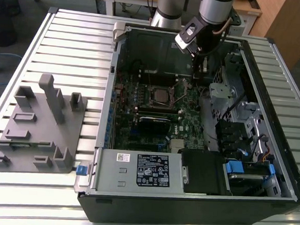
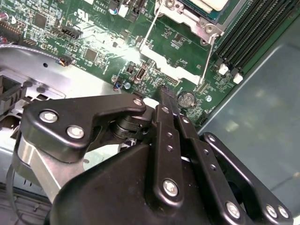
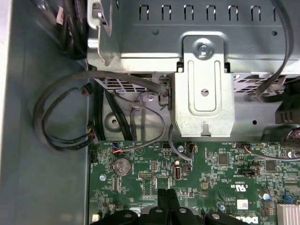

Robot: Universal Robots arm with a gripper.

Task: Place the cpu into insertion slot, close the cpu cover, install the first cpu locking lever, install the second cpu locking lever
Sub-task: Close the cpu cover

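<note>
Fingers (image 2: 167,126) squeezed together, nothing between them that I can see. Gripper (image 2: 164,93) hangs over green board (image 3: 154,173), near slot (image 1: 159,87) but apart from it. In exterior view I see arm in upper middle, reaching into computer box (image 1: 100,140). Slot sits mid frame, toward exterior view's left of arm. Chip (image 2: 213,3) looks already in slot. Cover (image 2: 187,18) looks down, I think. Two wire levers (image 2: 149,37) stick out loose. My guess: both levers left to do.

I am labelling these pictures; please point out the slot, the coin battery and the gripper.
slot (image 1: 150,95): exterior view, metal rim.
coin battery (image 3: 123,166): first wrist view, its face.
gripper (image 2: 164,93): second wrist view, between fingertips.
</note>
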